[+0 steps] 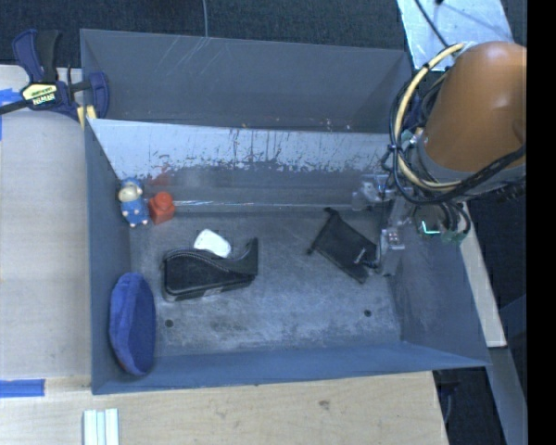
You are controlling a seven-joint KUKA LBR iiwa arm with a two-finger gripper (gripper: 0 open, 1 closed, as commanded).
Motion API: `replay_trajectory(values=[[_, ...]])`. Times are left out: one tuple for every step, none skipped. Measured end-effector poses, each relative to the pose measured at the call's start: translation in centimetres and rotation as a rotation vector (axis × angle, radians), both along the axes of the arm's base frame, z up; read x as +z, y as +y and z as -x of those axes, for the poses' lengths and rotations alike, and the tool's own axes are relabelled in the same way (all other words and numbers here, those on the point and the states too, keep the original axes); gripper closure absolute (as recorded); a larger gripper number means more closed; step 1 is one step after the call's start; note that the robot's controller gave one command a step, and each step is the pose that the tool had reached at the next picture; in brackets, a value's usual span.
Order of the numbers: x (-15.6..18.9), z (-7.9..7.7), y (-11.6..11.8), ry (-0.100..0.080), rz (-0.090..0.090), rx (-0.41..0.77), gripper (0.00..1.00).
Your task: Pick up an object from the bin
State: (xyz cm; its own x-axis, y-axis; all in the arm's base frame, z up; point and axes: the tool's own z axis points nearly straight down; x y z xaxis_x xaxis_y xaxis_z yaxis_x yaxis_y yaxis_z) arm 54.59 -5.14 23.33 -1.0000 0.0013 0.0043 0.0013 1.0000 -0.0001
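My gripper [389,239] hangs low at the right side of the bin, under the orange-domed wrist. Just to its left lies a flat black angular thing [341,243], tilted, its right end touching or very close to the gripper. Whether the gripper grasps it I cannot tell.
A black tape-dispenser-like thing [208,270] lies left of centre with a small white piece [213,243] at its top. A blue oval pad [132,324] leans in the front left corner. A little blue-and-yellow figure [132,203] and an orange-red block [162,206] sit at the back left.
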Motion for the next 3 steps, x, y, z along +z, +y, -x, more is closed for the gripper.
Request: replay_trajectory(values=[[-16.65, -4.65, -5.12, -0.001, 0.001, -0.286, 0.00], [-16.58, -4.74, -5.15, -0.003, 0.001, -0.284, 0.00], [-16.53, -4.81, -5.17, -0.005, 0.001, -0.281, 0.00]])
